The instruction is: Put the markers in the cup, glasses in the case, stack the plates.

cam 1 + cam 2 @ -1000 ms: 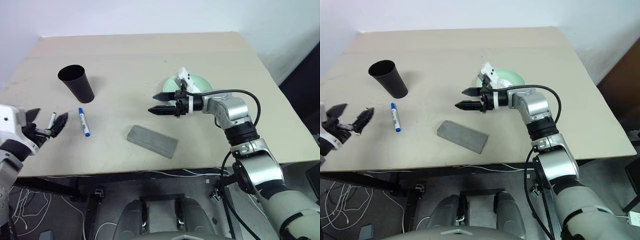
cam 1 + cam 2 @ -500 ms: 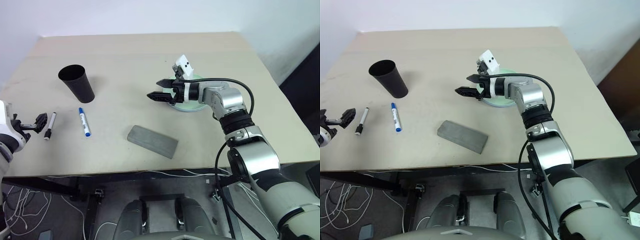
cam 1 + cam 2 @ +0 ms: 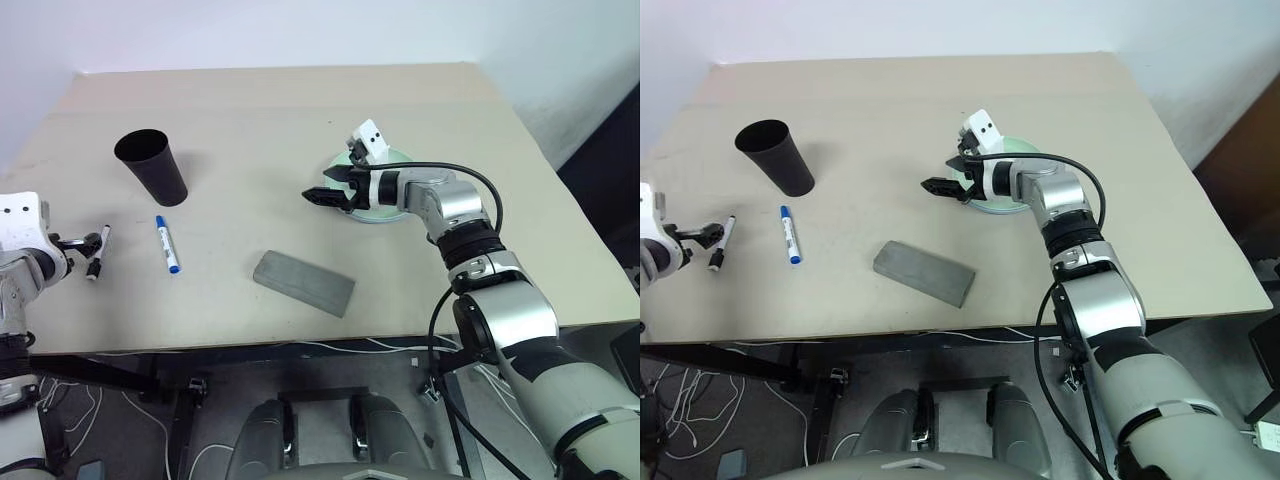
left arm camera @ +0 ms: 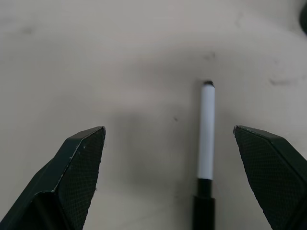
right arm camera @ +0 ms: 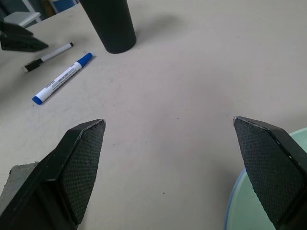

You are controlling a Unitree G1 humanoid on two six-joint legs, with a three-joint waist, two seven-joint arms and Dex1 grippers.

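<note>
Here the left hand (image 4: 168, 182) gapes open over the white marker (image 4: 206, 129) lying left of the cup (image 3: 152, 166); beside the cup's right, the right hand (image 3: 330, 186) spreads empty near the stacked plates (image 3: 392, 205).

Two markers (image 3: 168, 243) lie before the cup (image 3: 151, 166), the case (image 3: 303, 282) right of them.

Beige table (image 3: 300, 110) — cables (image 3: 330, 347) under front edge.

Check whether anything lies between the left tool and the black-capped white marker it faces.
Nothing visible does. The left tool is open, its fingers apart on either side of the white marker, which lies flat on bare table. The blue-capped marker lies beyond it, apart.
</note>
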